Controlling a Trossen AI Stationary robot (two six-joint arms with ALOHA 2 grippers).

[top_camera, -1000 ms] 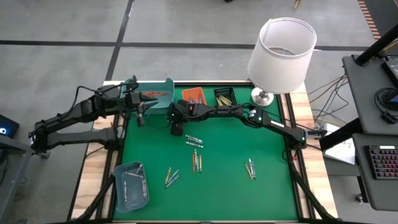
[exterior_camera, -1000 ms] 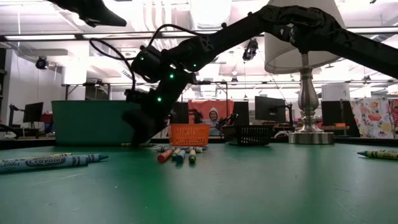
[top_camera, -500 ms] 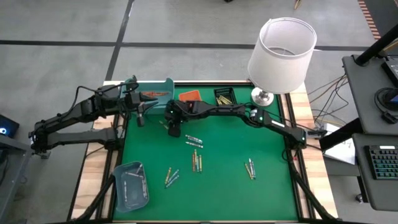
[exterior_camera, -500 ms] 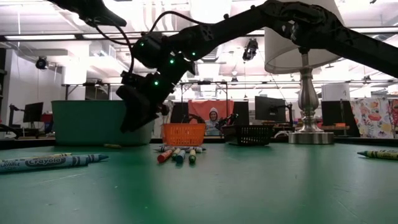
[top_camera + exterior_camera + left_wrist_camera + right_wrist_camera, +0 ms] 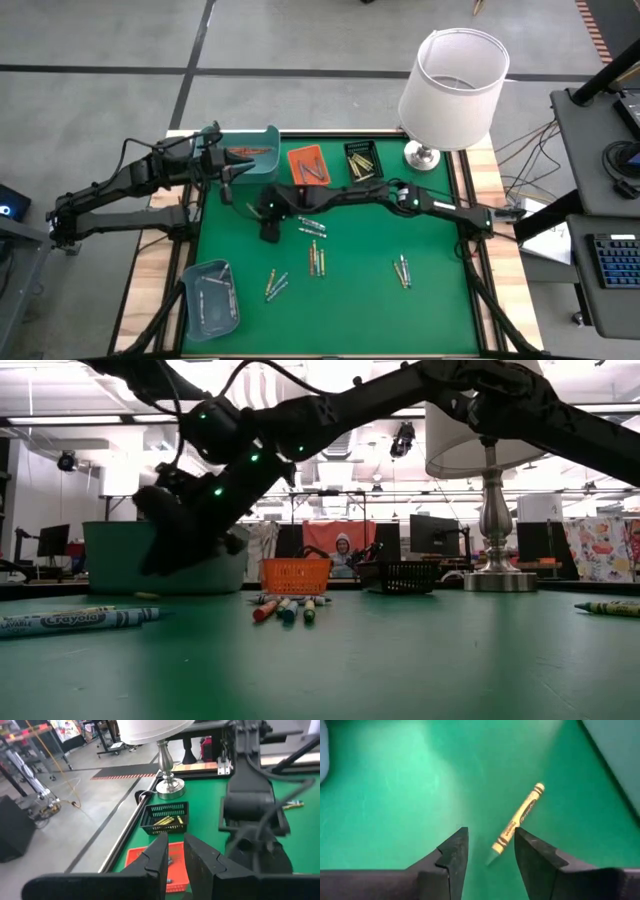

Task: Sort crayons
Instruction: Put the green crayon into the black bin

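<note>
Crayons lie loose on the green mat (image 5: pixel 430 230) in small groups (image 5: pixel 312 227), (image 5: pixel 316 260), (image 5: pixel 276 285), (image 5: pixel 403 270). My right gripper (image 5: pixel 267 222) hangs open above the mat, left of them. In the right wrist view a yellow-green crayon (image 5: pixel 517 822) lies flat just ahead of my right gripper (image 5: pixel 490 852), its tip near the gap and untouched. My left gripper (image 5: pixel 175 851) waits over the teal tray (image 5: pixel 262 140) at the far left. Its fingers stand a narrow gap apart with nothing between them.
An orange tray (image 5: pixel 295 170) and a black tray (image 5: pixel 361 160) with crayons stand at the far edge, a lamp (image 5: pixel 455 80) at the far right corner. A grey-blue tray (image 5: pixel 212 297) sits at the near left. A blue crayon (image 5: pixel 80 620) lies close to the low camera.
My right gripper has drawn away from the orange tray, going toward the table's left and near edges and rising a little. The orange tray now shows whole in the high view.
</note>
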